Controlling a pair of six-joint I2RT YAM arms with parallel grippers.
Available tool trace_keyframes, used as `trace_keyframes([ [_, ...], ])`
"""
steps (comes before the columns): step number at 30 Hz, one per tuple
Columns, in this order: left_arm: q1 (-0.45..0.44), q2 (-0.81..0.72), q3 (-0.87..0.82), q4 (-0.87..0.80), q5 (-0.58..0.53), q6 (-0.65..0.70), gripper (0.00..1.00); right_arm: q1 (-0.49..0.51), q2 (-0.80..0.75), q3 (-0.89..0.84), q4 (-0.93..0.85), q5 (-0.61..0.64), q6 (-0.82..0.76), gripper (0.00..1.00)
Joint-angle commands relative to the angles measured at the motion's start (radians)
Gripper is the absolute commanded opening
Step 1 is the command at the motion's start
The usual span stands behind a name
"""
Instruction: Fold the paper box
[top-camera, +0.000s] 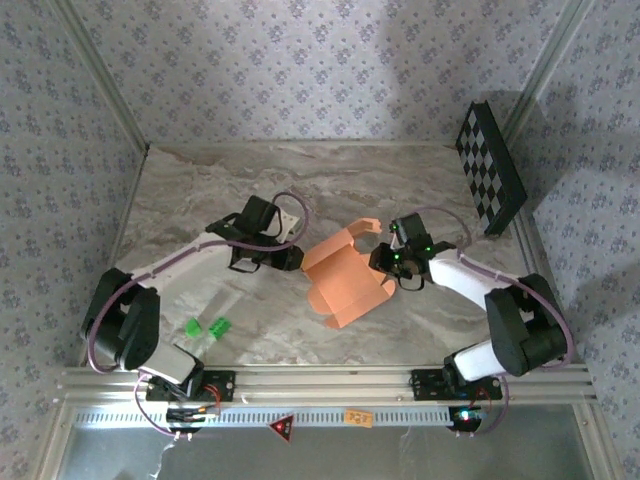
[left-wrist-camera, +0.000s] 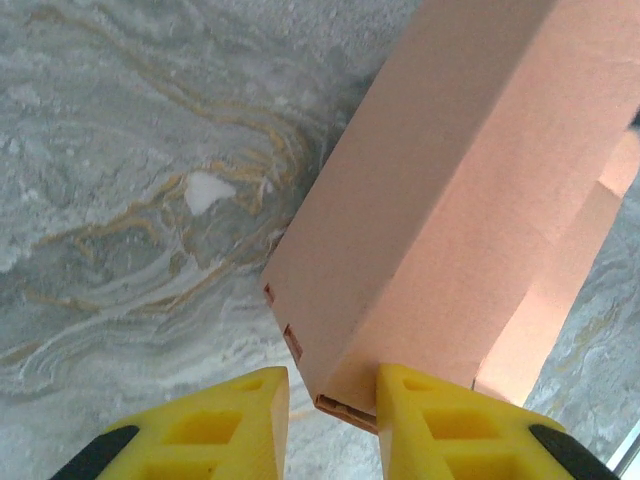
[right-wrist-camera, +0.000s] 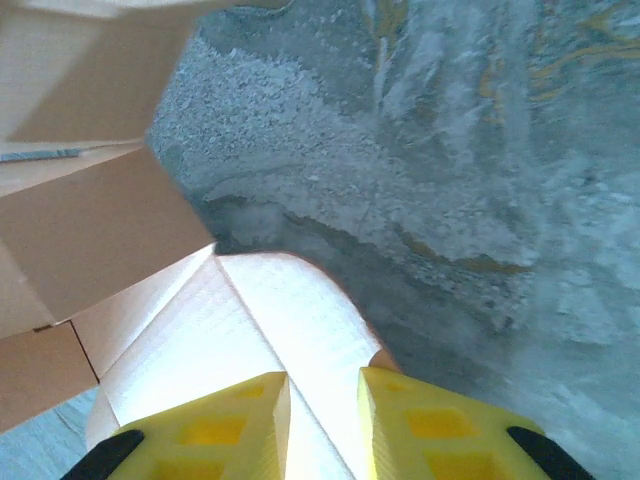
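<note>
Top view: finds the box near mid-frame on the marbled table, half formed, with walls raised and flaps poking toward upper right and lower right. Places the left end effector at the box's left edge and the right end effector at its right edge. Leaves contact unreadable from above, with fingertips too small and dark against the wrist housings.

Left wrist view: shows a lower corner of the box sitting between the two yellow fingers, with card against the right-hand one and a sliver of table beside the left-hand one. Cuts the fingers off at the bottom edge and the box at the top and right edges. Cannot tell whether clamped on that corner or merely straddling it.

Right wrist view: shows a rounded flap, washed almost white by glare, running down between the fingers and out of frame at the bottom. Looks released, with jaws apart and the flap lying face-up in a gap wider than the card's thickness. Crops further box panels at the upper left.

Elsewhere in the top view: two small green pieces at lower left, well apart from the box, and a checkerboard at the upper right, partly in shadow.
</note>
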Motion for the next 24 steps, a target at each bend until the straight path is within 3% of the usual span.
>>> trace_keyframes([
  [1,-0.001,-0.018,-0.038,-0.144,-0.038,-0.006,0.3,-0.036,-0.032,-0.021,-0.072,-0.014,-0.051,0.29],
  [13,-0.001,-0.091,0.091,-0.227,-0.023,0.009,0.34,-0.088,0.104,0.033,-0.043,-0.151,-0.127,0.39],
  [24,-0.003,0.02,0.284,-0.281,-0.01,0.1,0.45,-0.065,0.202,0.06,-0.047,-0.179,-0.161,0.42],
])
